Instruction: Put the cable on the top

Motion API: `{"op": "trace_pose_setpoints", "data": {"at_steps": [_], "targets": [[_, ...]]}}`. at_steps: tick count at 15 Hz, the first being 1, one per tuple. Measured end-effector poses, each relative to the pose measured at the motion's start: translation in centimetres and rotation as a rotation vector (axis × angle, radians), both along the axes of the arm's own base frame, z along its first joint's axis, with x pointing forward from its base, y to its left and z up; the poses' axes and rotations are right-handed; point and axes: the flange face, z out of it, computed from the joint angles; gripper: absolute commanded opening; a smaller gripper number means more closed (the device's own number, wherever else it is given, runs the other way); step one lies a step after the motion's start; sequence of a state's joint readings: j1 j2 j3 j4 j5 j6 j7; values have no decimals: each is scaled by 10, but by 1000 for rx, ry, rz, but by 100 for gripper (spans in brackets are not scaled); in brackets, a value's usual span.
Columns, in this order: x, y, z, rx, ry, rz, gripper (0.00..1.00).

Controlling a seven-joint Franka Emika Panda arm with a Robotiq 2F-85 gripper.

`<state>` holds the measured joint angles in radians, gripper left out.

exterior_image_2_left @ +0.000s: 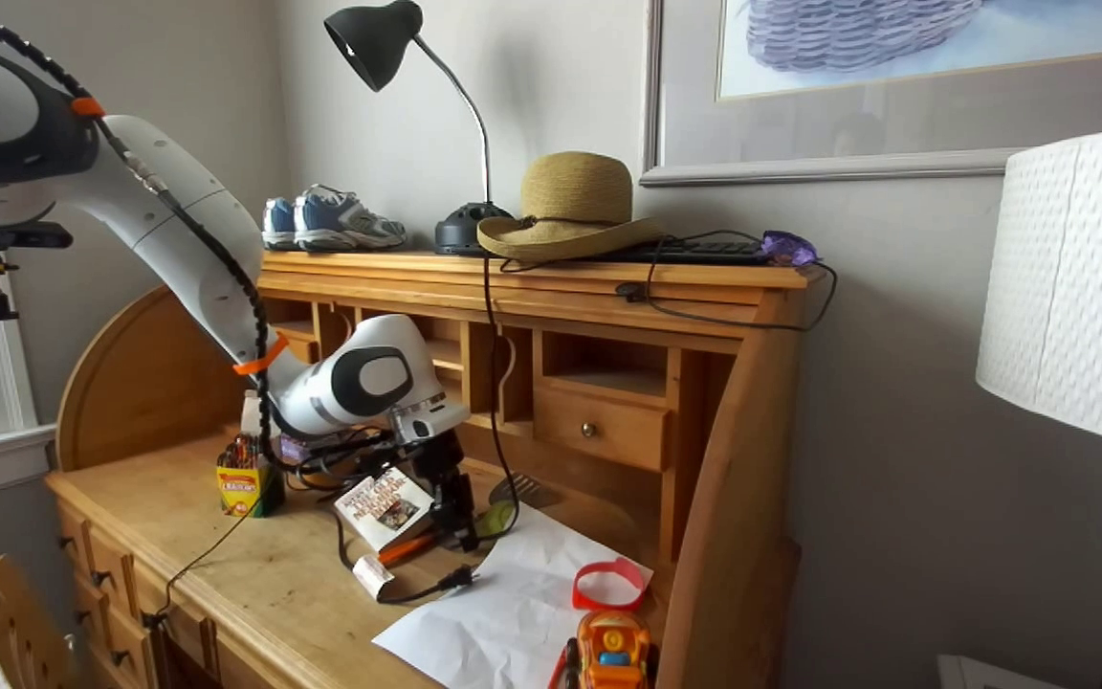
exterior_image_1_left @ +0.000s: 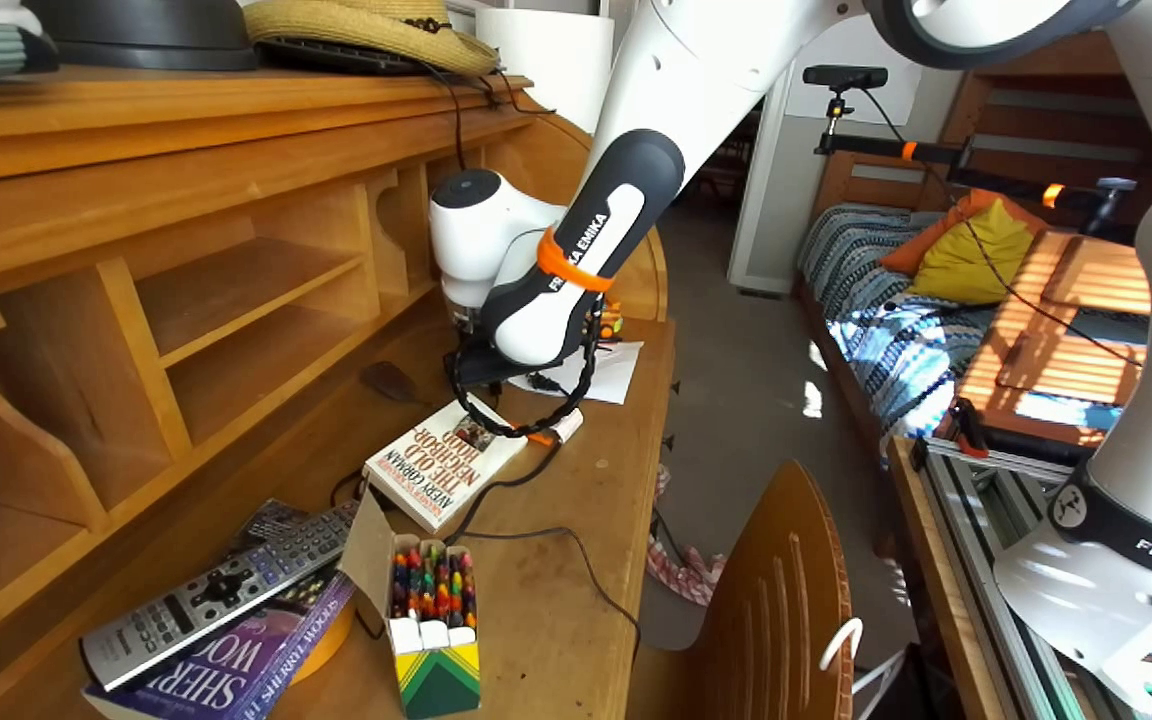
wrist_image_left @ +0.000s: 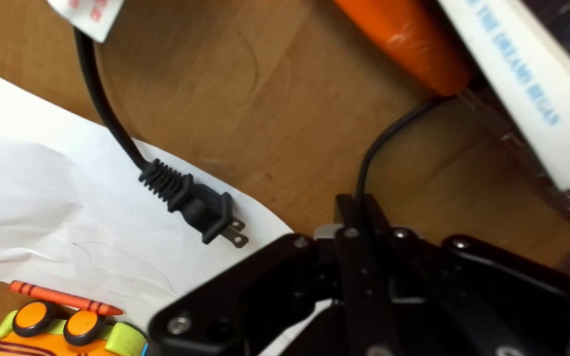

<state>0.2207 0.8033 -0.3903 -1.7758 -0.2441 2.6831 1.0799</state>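
Note:
In the wrist view the cable point(wrist_image_left: 363, 170), a thin black cord, runs from beside the orange item into my gripper point(wrist_image_left: 359, 203), which is shut on it low over the desk. An exterior view shows the cord point(exterior_image_2_left: 490, 325) hanging from the hutch, past the cubbyholes, down to the gripper point(exterior_image_2_left: 463, 545). The top point(exterior_image_2_left: 407, 273) is the long wooden ledge well above the gripper. A black two-prong plug point(wrist_image_left: 201, 210) lies on white paper to one side of the fingers; whether it belongs to the same cord, I cannot tell. The gripper's tips are hidden behind the arm in an exterior view.
On the ledge stand sneakers point(exterior_image_2_left: 336, 220), a lamp point(exterior_image_2_left: 465, 230), a straw hat point(exterior_image_2_left: 578, 196) and a dark keyboard. Around the gripper lie a white book point(exterior_image_2_left: 381, 507), paper point(exterior_image_2_left: 513, 593), a toy truck point(exterior_image_2_left: 613, 651) and a crayon box point(exterior_image_1_left: 436, 640). A chair point(exterior_image_1_left: 786, 600) faces the desk.

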Motion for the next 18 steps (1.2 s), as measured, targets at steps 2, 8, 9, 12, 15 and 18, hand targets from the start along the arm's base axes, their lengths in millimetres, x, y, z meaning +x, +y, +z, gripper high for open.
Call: {"op": "trace_pose_setpoints", "data": {"at_steps": [2,8,9,12,15,18], "targets": [[-1,0,-1,2,7,-2,1],[-24,-17,30,79,-111,69,1],[-33,-29,40,99,-168,55,1],[-59,-59,67,155,-298,-24,1],[-66,-53,72,176,-301,-32,1],[-66,-22,55,201,-163,1,1]]}}
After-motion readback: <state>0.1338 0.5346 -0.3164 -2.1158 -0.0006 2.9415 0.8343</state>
